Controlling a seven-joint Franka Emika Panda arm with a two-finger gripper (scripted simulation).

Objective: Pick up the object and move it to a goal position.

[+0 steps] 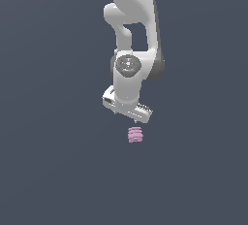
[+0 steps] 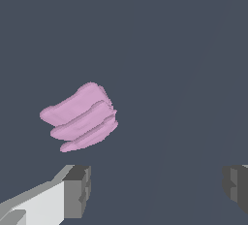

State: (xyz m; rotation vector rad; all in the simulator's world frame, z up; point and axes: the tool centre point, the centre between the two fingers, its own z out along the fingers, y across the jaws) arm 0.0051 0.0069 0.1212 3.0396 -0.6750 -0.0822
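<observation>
Object: the pale pink ridged object lies on the dark grey floor, just under the gripper, not touching it.
Object in wrist view: the object shows three stacked ridges and sits off the middle line between the fingers.
Gripper: the gripper has its fingers spread wide apart, holding nothing.
Arm: the white arm comes down from above.

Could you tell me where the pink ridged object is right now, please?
In the exterior view the pink object sits near the centre, just below the open gripper and apart from it, ungrasped.
</observation>
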